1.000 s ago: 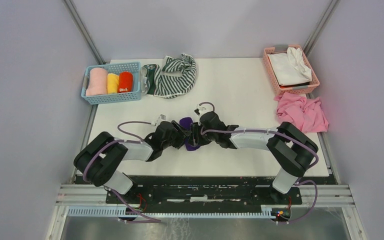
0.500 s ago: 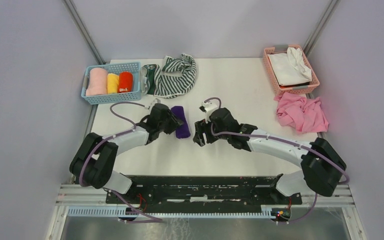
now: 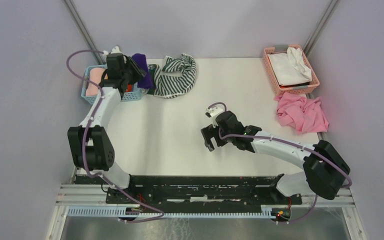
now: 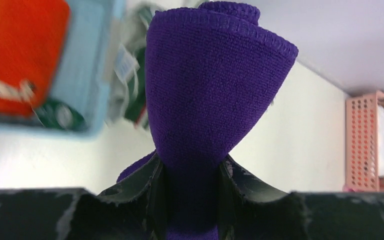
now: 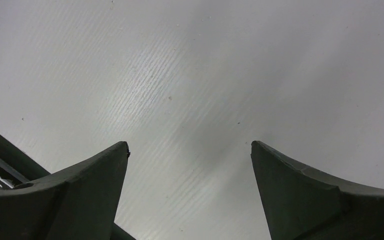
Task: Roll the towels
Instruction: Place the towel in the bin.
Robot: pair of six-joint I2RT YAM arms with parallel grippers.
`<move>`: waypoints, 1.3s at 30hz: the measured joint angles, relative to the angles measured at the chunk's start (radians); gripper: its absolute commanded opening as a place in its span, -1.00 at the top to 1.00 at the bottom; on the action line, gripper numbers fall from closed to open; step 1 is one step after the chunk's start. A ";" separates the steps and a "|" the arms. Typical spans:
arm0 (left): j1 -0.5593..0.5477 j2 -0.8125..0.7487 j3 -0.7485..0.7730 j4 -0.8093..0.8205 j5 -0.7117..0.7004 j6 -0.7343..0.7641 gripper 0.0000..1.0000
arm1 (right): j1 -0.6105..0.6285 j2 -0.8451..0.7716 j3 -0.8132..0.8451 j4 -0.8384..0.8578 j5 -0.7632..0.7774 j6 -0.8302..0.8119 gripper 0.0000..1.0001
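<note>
The small deep-purple cloth (image 4: 215, 100), rolled up, is clamped in the left gripper (image 4: 190, 175) above the right end of the light-blue plastic basket (image 3: 105, 98), far left. The crumpled green-and-white striped towel (image 3: 177, 75) lies just right of that basket. The right gripper (image 5: 190, 150) hangs spread wide over the white table (image 3: 155, 135).

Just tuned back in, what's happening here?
The left gripper is shut on the rolled purple cloth, holding it up at the right end of the blue basket. The right gripper hangs open and empty over the table. The striped towel lies crumpled, not yet rolled, beside the basket.
</note>
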 measured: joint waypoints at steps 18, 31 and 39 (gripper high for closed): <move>0.210 0.534 0.598 -0.238 0.097 0.335 0.31 | -0.021 0.056 0.002 -0.044 0.004 -0.045 -1.00; 0.278 0.568 0.594 -0.179 0.337 0.269 0.34 | -0.026 0.071 0.010 -0.059 0.001 -0.045 -1.00; 0.306 0.629 0.591 -0.162 0.439 0.217 0.33 | -0.027 0.079 0.010 -0.059 -0.005 -0.045 -1.00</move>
